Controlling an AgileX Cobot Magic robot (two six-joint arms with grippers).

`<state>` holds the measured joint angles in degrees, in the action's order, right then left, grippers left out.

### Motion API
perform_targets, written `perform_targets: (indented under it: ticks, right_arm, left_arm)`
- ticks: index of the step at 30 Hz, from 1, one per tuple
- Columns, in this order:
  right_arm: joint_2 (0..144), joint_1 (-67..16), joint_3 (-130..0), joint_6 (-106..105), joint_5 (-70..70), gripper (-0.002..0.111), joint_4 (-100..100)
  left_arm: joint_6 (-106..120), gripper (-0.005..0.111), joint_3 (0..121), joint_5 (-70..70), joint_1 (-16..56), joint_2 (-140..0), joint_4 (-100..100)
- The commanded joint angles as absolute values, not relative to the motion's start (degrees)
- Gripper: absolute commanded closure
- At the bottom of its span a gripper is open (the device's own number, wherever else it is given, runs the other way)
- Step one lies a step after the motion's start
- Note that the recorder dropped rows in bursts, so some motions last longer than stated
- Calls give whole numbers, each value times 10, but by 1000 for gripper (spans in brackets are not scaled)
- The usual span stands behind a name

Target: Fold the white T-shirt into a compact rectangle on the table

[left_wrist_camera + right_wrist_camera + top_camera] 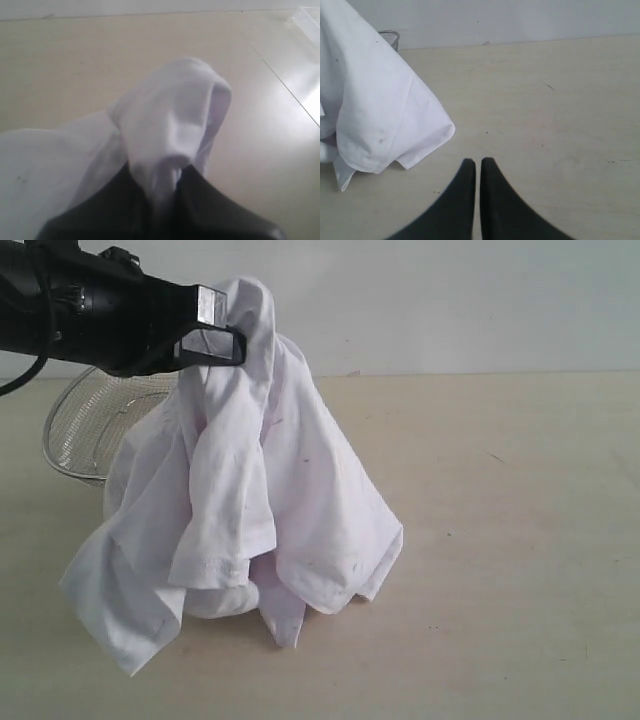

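Hanging from the left gripper (215, 325), the white T-shirt (260, 500) drapes in a bunched cone. Its ragged lower hems and one sleeve reach down to the table (520, 540); whether they rest on it cannot be told. A steel mesh bowl (90, 420) sits behind the cloth on the left, partly hidden. To the right of the shirt a broad stretch of tabletop lies open up to the far edge. The left arm comes in roughly level from the upper left, its jaws clamped on a fold at the shirt's peak. The right gripper (477, 167) hovers above the open tabletop near a hanging hem corner, its jaws drawn together and holding nothing.
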<state>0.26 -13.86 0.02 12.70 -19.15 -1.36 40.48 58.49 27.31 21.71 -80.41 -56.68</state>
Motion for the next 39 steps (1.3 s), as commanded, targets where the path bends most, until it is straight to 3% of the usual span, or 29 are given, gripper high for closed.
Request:
perform_targets:
  ticks: [1, 3, 8, 9, 18, 24, 39]
  right_arm:
    - [0, -137, 0, 127, -189, 108, -19]
    - [0, -137, 0, 127, -189, 108, -19]
    - [0, -137, 0, 127, -189, 108, -19]
    - [0, -137, 0, 127, -189, 108, -19]
    - [0, -137, 0, 127, -189, 108, -19]
    - [0, -137, 0, 127, -189, 108, -19]
    - [0, -137, 0, 127, -189, 108, -19]
  left_arm:
    - [409, 94, 584, 255, 219, -804, -579]
    - [409, 82, 584, 253, 219, -804, -579]
    - [393, 31, 584, 258, 219, -804, -580]
    - [393, 29, 584, 261, 219, -804, -580]
    - [374, 34, 584, 264, 212, -744, -528]
    - [231, 38, 584, 275, 149, -729, -369]
    - [222, 40, 584, 304, 105, -682, -366]
